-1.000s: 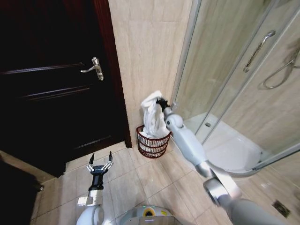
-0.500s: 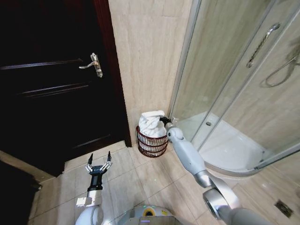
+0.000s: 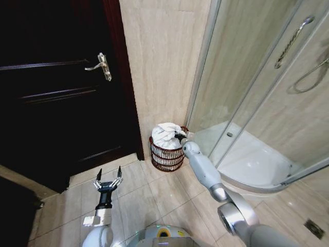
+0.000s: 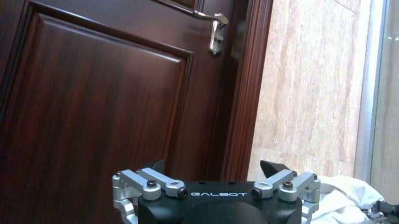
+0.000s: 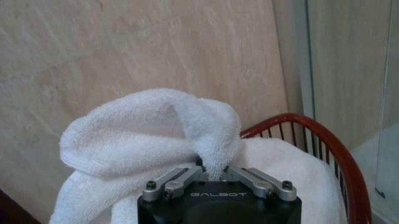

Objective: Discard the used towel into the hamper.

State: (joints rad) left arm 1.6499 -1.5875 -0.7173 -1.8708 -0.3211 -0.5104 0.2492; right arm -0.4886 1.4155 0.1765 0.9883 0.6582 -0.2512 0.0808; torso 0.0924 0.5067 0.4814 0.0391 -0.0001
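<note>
On the tiled floor [image 3: 154,195], our right claw [image 3: 178,137] pinches the towel [image 3: 165,135] above the hamper [image 3: 167,157], left claw [image 3: 108,181] spread.

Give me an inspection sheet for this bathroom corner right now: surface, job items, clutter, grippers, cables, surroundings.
Surface: beige tiled floor, bare around the robot.
Job's things: white towel bunched in the top of the reddish wire hamper, heaped above its rim; hamper stands against the wall beside the door frame.
Clutter: nothing seen.
Grippers: right gripper at the hamper's rim, shut on a fold of towel; left gripper open, low over the floor, idle.
Cables: nothing seen.
Surroundings: dark wooden door with metal handle; beige wall; glass shower enclosure with a white tray.
</note>
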